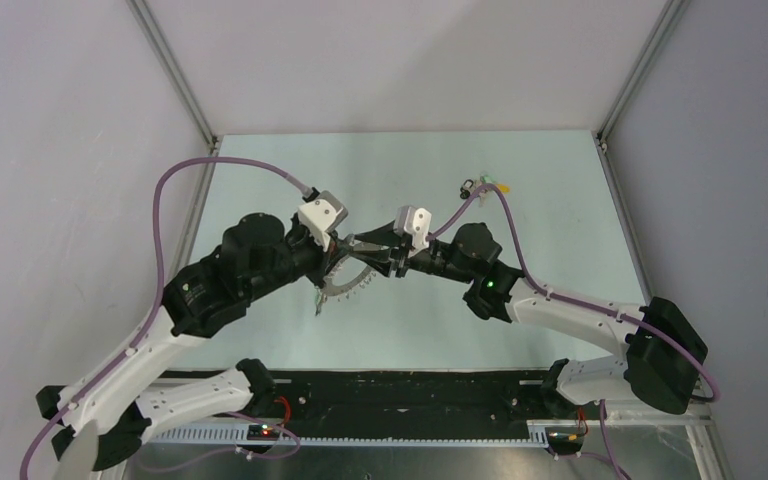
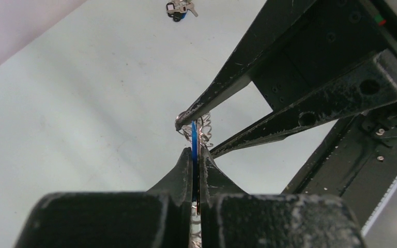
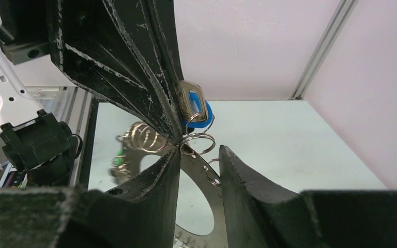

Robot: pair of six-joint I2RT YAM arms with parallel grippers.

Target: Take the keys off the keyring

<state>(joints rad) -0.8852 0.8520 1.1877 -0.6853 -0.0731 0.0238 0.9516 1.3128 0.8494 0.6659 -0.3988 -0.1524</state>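
**Item: keyring station, 2 arms, mid-table**

- Surface: 1 pale green table [image 1: 540, 240], matte, lightly scuffed. A black strip [image 1: 410, 385] runs along its near edge, by the arm bases.
- Room: plain pale grey walls [image 1: 390, 60] on 3 sides, with 2 aluminium frame posts [image 1: 175, 75] rising from the far corners.
- Keyring [image 1: 345, 290]: 1 large thin silver ring, above the middle of the table, directly below the point where the 2 grippers meet. Small wire split rings fringe its rim like teeth. It hangs in the air, clear of the table.
- Left gripper [image 2: 196, 155]: fingers pressed together on 1 blue-headed key [image 3: 201, 116], gripped by its flat sides.
- Small split rings [image 3: 199, 140]: several thin wire loops hanging just under the blue-headed key, linked toward the keyring.
- Right gripper [image 3: 199, 163]: jaws partly apart, straddling the split rings and the keyring's rim. No grip on anything is visible.
- Loose keys [image 1: 482, 185]: 1 small clump with coloured heads, lying on the table toward the far right corner, well apart from the keyring.
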